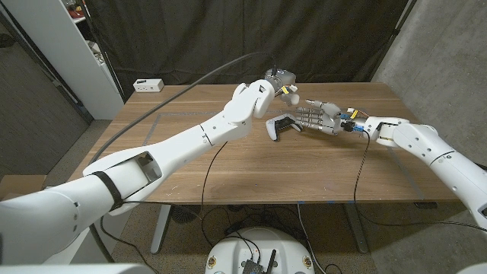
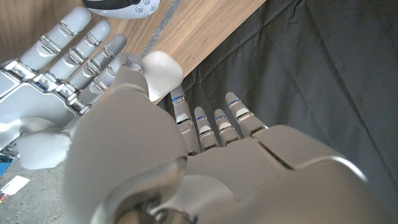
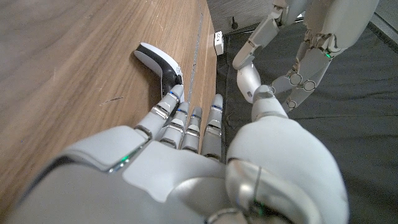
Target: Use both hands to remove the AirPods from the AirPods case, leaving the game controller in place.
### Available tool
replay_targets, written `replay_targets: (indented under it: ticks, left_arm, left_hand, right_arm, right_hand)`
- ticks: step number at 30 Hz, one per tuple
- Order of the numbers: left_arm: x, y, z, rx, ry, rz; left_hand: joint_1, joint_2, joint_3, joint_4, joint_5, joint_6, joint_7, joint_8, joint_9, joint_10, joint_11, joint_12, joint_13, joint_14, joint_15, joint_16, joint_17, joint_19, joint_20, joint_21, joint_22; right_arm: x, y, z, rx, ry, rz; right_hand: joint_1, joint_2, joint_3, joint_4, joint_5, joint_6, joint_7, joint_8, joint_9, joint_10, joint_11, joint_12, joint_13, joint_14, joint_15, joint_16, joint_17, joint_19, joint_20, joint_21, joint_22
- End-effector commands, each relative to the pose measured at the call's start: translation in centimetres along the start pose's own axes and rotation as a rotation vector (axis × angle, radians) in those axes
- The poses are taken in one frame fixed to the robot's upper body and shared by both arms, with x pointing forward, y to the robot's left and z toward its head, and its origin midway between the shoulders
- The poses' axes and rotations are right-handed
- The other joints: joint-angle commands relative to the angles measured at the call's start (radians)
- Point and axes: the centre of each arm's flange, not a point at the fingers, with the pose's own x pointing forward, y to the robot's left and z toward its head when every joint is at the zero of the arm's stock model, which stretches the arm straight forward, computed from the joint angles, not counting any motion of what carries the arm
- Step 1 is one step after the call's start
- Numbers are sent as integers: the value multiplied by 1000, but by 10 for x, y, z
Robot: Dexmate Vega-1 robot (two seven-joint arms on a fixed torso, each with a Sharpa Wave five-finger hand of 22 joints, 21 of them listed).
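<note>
Left hand (image 1: 280, 90) is hovering raised over the far middle of the bench (image 1: 228, 171), gripping a small white rounded thing, likely the case (image 1: 291, 100), between thumb and fingers; in the left wrist view the case (image 2: 163, 70) is sitting at the thumb tip, the other fingers (image 2: 214, 121) reaching out past it. Can't tell whether the lid is open, and the AirPods themselves aren't discernible. Right hand (image 1: 319, 119) is sitting just beside and below the left hand, fingers apart and pointing toward it, holding nothing that I can see, so I'm reading it as open. In the right wrist view its fingers (image 3: 186, 121) are extended in the air well above the wood, and the left hand (image 3: 292, 56) is hanging just past the fingertips. The left wrist view is showing the right hand (image 2: 68, 56) too, fingers spread next to the case, close to it but contact is unclear. Controller (image 1: 280, 127) is lying on the bench directly under the left hand and below the right hand's fingertips, white with black; in the right wrist view the controller (image 3: 158, 62) is sitting well below the raised fingertips. A small white box (image 1: 149, 84) is sitting well away from both hands, at the bench's far left corner.
</note>
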Motion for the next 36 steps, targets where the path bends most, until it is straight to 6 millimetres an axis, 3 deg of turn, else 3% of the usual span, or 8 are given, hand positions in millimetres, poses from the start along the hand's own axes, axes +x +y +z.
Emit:
replay_targets:
  ticks: [1,25,36]
  left_arm:
    - [9,-5,2,-4,-12,-15]
    - [28,-11,6,-34,-33,-40]
    - [25,-14,9,-43,-36,-44]
  left_hand:
    - [21,31,-8,1,7,102,-93,68,113,10,-2,-2,2,11,-59,0,2,6,3,-2,2]
    - [24,38,-24,5,8,108,-91,65,117,14,-4,-5,3,15,-60,-1,2,8,1,-4,2]
    - [25,43,-30,8,9,110,-90,63,118,15,-2,-6,4,15,-59,-1,2,8,0,-5,2]
  right_arm:
    - [12,5,5,4,21,18]
    - [31,7,12,16,38,62]
    - [34,12,12,0,40,81]
  right_hand:
    - [13,2,-1,7,6,9,5,6,3,13,1,7,6,13,-1,8,6,13,0,0,6]
    - [24,6,0,9,6,22,9,9,7,26,1,15,11,24,-2,15,12,21,-1,1,6]
    - [35,8,3,7,7,28,12,10,9,28,2,17,13,31,-6,17,14,24,0,1,6]
